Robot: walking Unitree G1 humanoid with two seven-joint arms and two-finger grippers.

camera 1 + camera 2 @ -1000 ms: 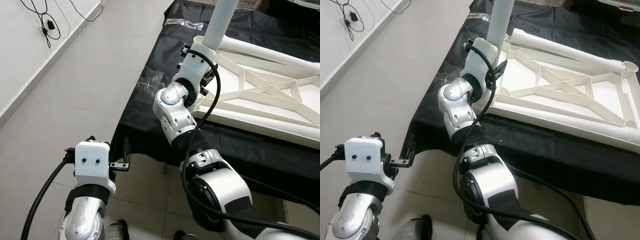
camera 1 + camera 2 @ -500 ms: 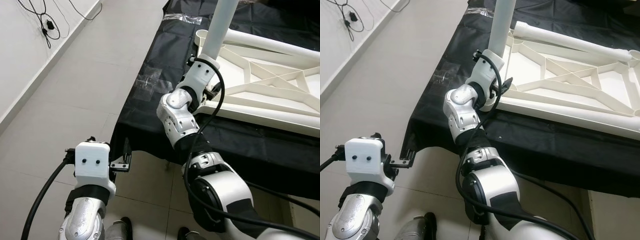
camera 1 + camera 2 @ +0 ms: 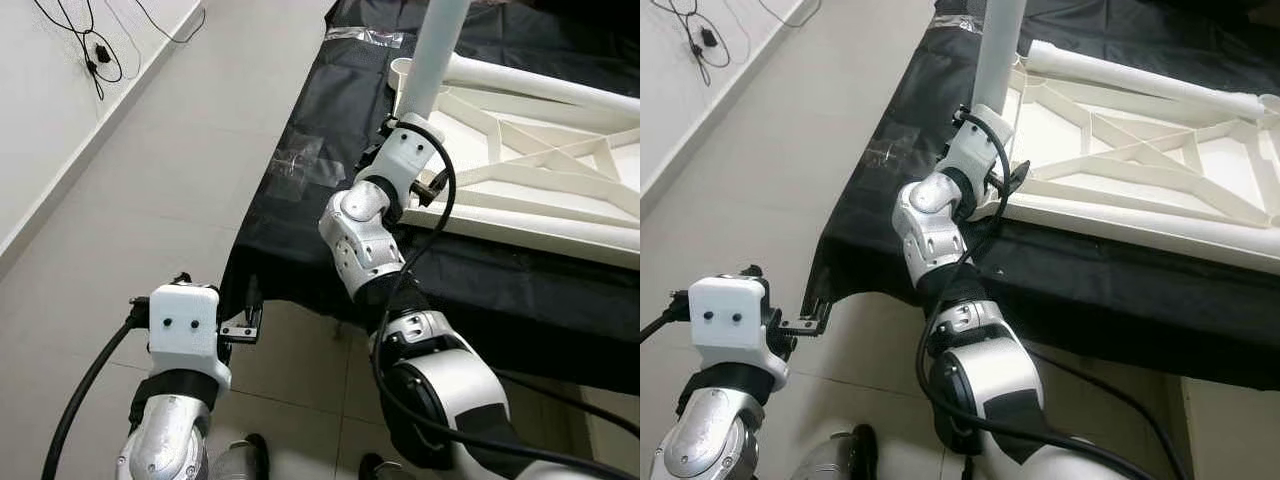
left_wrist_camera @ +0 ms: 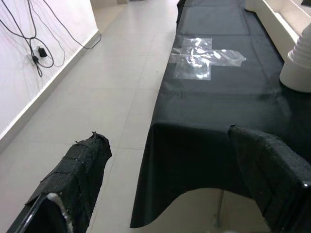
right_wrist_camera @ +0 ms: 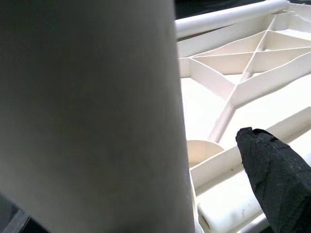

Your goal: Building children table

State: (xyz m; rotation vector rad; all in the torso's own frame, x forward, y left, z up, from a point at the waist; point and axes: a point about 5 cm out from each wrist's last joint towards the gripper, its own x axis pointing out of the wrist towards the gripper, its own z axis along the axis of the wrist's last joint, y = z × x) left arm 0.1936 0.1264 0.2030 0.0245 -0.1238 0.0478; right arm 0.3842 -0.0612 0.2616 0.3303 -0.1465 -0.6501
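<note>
The right gripper (image 3: 428, 178) is open around a white table leg (image 3: 436, 52), its silver arm folded sharply at the elbow and reaching up over the edge of the black-draped table (image 3: 300, 190). The leg stands upright, its long axis vertical, its foot at the near left corner of the upturned white tabletop (image 3: 1140, 170) lying ribs-up on the cloth. The left gripper (image 4: 170, 194) hangs low beside the table's corner, fingers (image 4: 73, 170) spread wide and holding nothing.

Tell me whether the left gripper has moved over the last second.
No. The left gripper hangs at the same spot beside the corner of the black cloth, fingers open, as a second ago.
</note>
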